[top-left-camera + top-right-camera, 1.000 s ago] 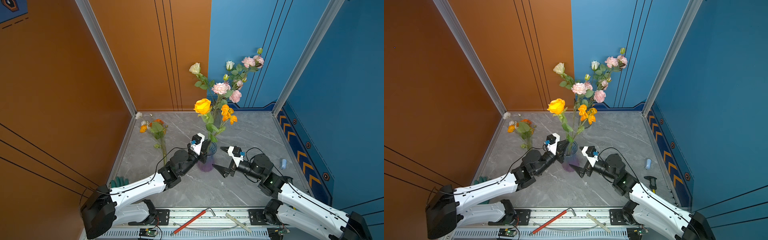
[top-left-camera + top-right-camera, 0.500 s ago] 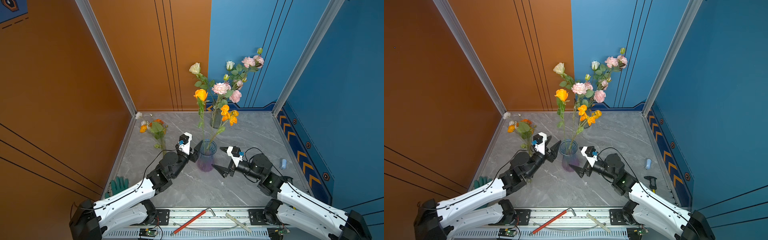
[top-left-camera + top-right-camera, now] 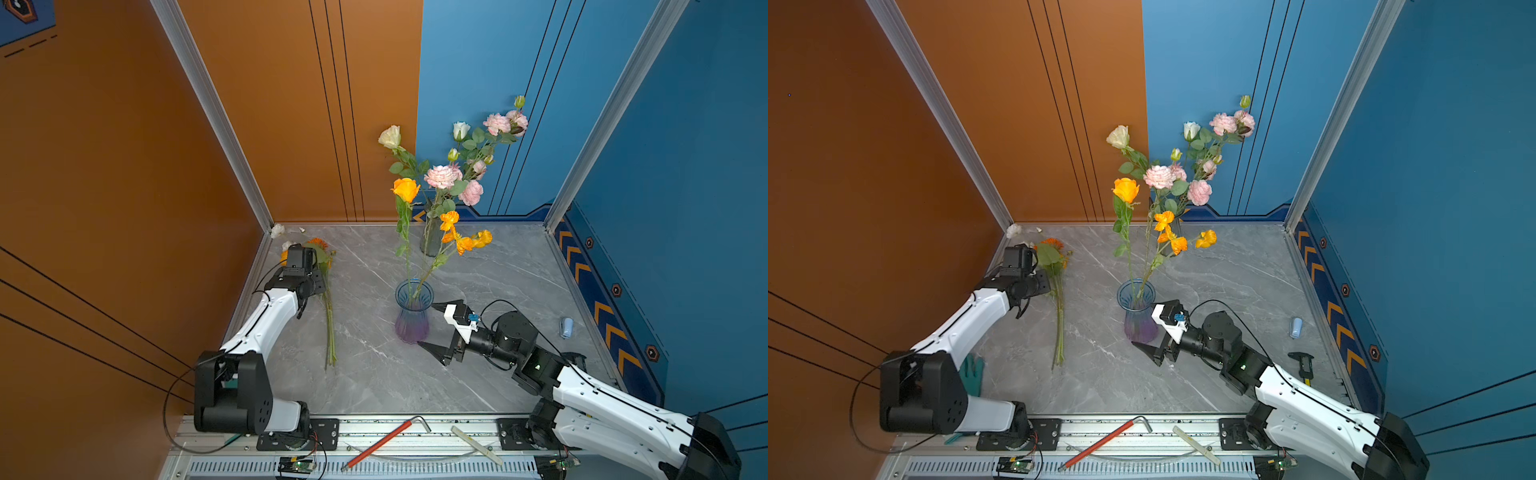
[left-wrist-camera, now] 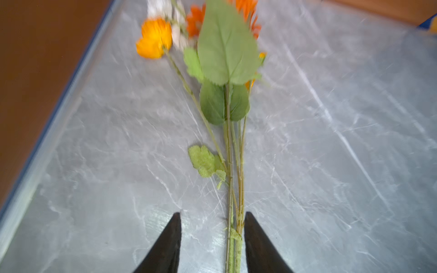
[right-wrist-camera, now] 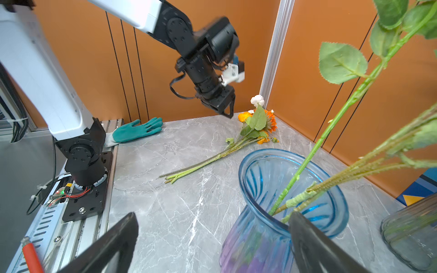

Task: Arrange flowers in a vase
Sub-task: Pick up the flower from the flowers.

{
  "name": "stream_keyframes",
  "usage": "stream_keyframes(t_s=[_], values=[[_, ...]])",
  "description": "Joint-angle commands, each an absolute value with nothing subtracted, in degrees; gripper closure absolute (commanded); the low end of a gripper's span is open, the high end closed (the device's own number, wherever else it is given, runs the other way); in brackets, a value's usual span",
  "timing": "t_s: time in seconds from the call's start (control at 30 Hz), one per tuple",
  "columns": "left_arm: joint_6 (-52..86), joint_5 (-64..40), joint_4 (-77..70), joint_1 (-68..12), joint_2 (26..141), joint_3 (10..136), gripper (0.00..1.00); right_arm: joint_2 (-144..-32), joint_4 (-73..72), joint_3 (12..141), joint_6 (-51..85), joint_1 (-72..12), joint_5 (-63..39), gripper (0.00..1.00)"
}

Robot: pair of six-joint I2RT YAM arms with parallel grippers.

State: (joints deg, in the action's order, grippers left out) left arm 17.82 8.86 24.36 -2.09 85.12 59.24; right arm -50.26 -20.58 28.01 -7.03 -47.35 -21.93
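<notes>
A blue and purple glass vase (image 3: 411, 316) (image 3: 1137, 316) stands mid-table and holds a yellow rose (image 3: 406, 190) and an orange-bloomed stem (image 3: 461, 239). More flowers (image 3: 329, 320) (image 3: 1059, 324) (image 5: 212, 158) lie flat on the table near the left wall, orange and white blooms toward the back corner. My left gripper (image 4: 212, 217) (image 5: 230, 111) hangs over them, jaws apart, the green stems (image 4: 233, 236) lying between them close to one finger. My right gripper (image 3: 427, 325) (image 5: 212, 214) stands wide open beside the vase, one finger by its rim.
A second vase (image 3: 432, 239) with pink and cream flowers stands by the back wall. A green glove (image 5: 137, 130) lies at the front left. A red-handled tool (image 3: 382, 442) lies on the front rail. A caliper (image 3: 1304, 365) and a small pale object (image 3: 566, 327) lie at the right.
My left gripper let go of the yellow rose, which now stands in the vase, and swung left and back to above the lying flowers. The right gripper has stayed by the vase.
</notes>
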Motion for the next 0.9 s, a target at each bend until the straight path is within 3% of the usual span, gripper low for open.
stream_keyframes(t_s=[0.0, 0.23, 0.57, 0.87], values=[[18.60, 4.14, 28.81, -1.55, 91.59, 66.49, 0.59, -50.94, -20.78, 29.09, -8.25, -47.97, -22.86, 0.00], [17.58, 4.90, 29.15, -0.35, 102.17, 72.84, 0.65, -50.80, -20.04, 29.16, -8.87, -47.90, -22.30, 0.00], [18.11, 4.19, 27.12, 0.00, 106.69, 74.25, 0.72, -51.86, -20.47, 29.12, -8.83, -47.91, -22.52, 0.00], [17.71, 4.29, 27.10, 0.24, 109.83, 75.08, 0.71, -51.29, -20.39, 29.03, -8.96, -47.80, -22.59, 0.00]])
